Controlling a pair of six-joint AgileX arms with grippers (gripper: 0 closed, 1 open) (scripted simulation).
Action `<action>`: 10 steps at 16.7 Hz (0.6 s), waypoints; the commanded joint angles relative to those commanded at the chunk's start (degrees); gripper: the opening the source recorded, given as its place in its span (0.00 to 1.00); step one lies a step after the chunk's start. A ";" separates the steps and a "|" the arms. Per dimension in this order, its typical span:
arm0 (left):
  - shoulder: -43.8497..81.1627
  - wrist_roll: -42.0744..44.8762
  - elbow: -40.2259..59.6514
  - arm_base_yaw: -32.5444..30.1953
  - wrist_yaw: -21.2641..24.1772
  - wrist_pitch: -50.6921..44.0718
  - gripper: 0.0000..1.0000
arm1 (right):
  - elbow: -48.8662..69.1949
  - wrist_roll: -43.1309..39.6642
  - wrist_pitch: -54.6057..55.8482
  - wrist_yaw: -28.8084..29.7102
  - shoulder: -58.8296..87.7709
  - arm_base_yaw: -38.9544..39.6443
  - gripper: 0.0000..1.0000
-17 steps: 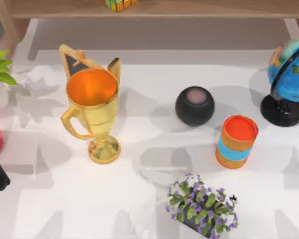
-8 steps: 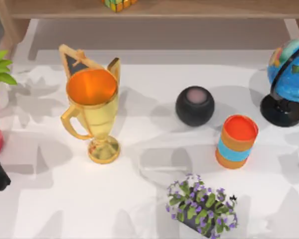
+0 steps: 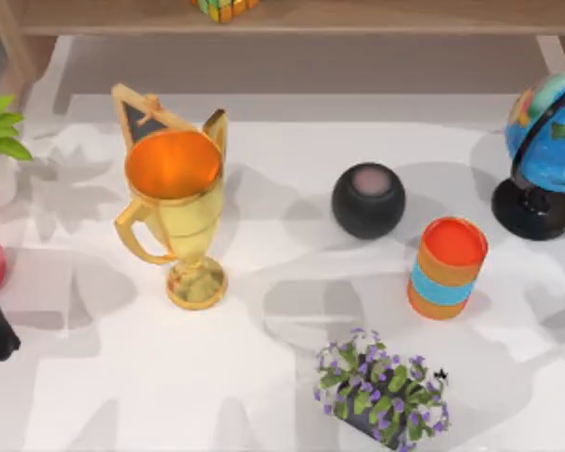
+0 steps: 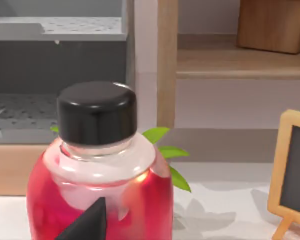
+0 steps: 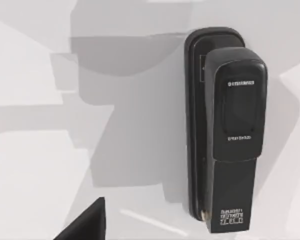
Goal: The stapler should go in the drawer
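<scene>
Right wrist view: the black stapler (image 5: 224, 131) lies flat on the white table (image 5: 35, 180), long axis running from 12 to 6 o'clock in that picture, nothing touching it. One dark fingertip (image 5: 85, 222) of the right gripper shows at about 7 o'clock, well apart from the stapler; whether that pincer is open or closed cannot be told. Judged step: approach before the grasp, the stapler not yet held. The next move calls for centring the fingers across the stapler's narrow width and descending squarely, since the low, flat body offers little height to grip.

Top view: a gold trophy (image 3: 174, 212) stands at 9 o'clock of centre, a black ball (image 3: 368, 200) just right of centre, an orange-and-blue can (image 3: 446, 267) at 4 o'clock, a flower pot (image 3: 381, 391) at 5 o'clock, and a globe (image 3: 549, 151) at the right edge at 2 o'clock. The drawer cannot be identified here.

Left wrist view: the left arm is parked behind a red bottle (image 4: 100, 175) with a black cap; a fingertip (image 4: 87, 222) shows, its state indeterminable.

Open room: bare table surrounds the stapler on all visible sides; the crowded centre would likely constrain any carrying path.
</scene>
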 joint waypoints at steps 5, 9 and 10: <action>0.00 0.00 0.00 0.00 0.00 0.00 1.00 | 8.45 -3.73 -6.36 0.09 11.87 -0.15 1.00; 0.00 0.00 0.00 0.00 0.00 0.00 1.00 | 9.19 -4.04 -6.85 0.11 12.79 -0.16 1.00; 0.00 0.00 0.00 0.00 0.00 0.00 1.00 | 9.19 -4.04 -6.85 0.11 12.79 -0.16 1.00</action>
